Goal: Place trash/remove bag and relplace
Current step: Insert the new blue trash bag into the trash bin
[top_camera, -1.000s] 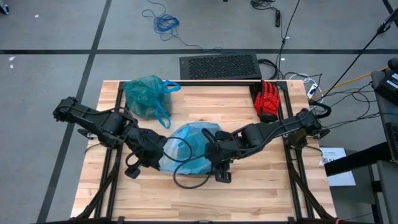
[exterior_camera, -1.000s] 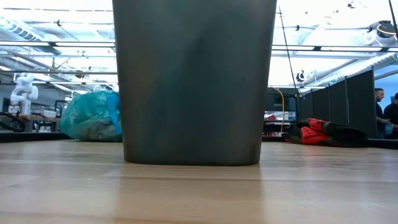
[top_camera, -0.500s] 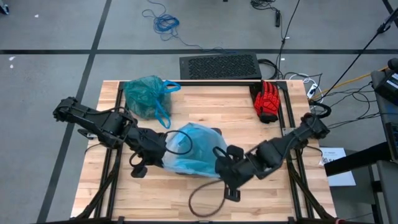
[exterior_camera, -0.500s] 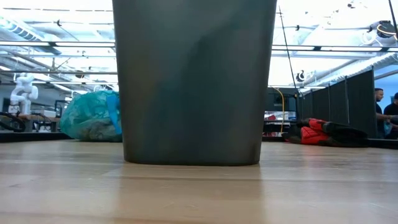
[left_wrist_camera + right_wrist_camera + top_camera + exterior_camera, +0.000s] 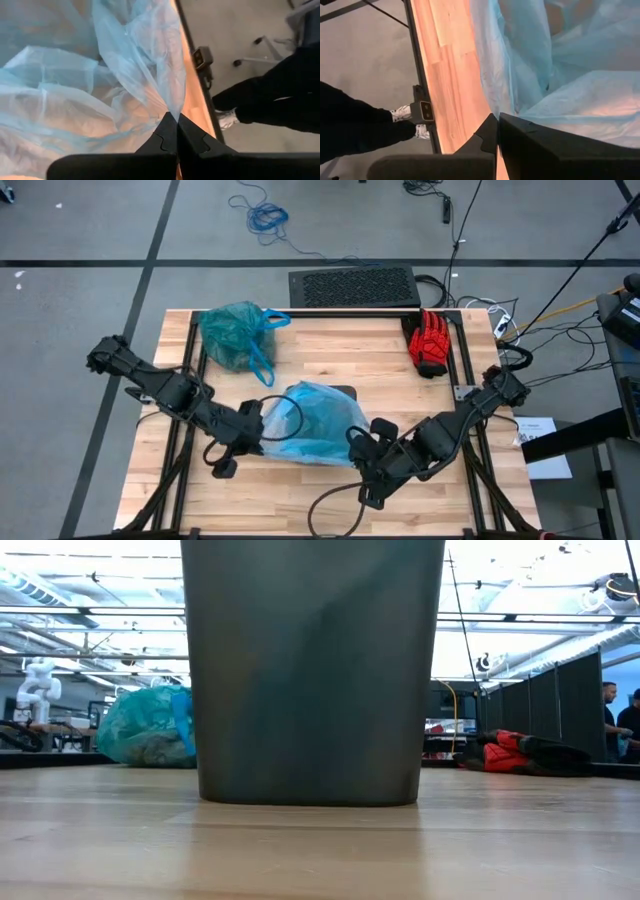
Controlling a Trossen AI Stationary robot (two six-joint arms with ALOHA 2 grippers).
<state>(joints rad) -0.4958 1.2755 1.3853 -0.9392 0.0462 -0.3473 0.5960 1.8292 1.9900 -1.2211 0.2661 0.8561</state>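
Note:
The teal-green bag (image 5: pixel 235 335) with blue handle loops lies bunched on the table at the far left, also in the low view (image 5: pixel 148 727). The trash does not show loose anywhere. A paler sky-blue plastic bag (image 5: pixel 312 423) is spread over the top of the dark bin (image 5: pixel 312 670), which stands on its base mid-table. My left gripper (image 5: pixel 262 433) is shut on this pale bag's left side. My right gripper (image 5: pixel 353 443) is shut on its near right side. My left gripper pinches a gathered edge of the pale blue bag (image 5: pixel 169 106) between its two fingertips, slanting down from the table's left. The film fans out from the pinch in taut creases, held up off the table. My right gripper pinches the pale bag's edge (image 5: pixel 492 107) at its fingertips, slanting down from the table's near right. The plastic runs stretched from the pinch toward the bin, clear of the tabletop.
A red glove (image 5: pixel 432 342) lies at the far right corner. A black grille (image 5: pixel 352 285) sits beyond the far edge. A person's leg and shoe (image 5: pixel 227 119) stand by the table's near side. Bare wood (image 5: pixel 350 355) lies between bin and far edge.
My right gripper has swung toward the table's near right, drawing the pale bag's edge with it. My left gripper has stayed nearly in place. The pale bag is now stretched wider over the bin, where before it sat bunched.

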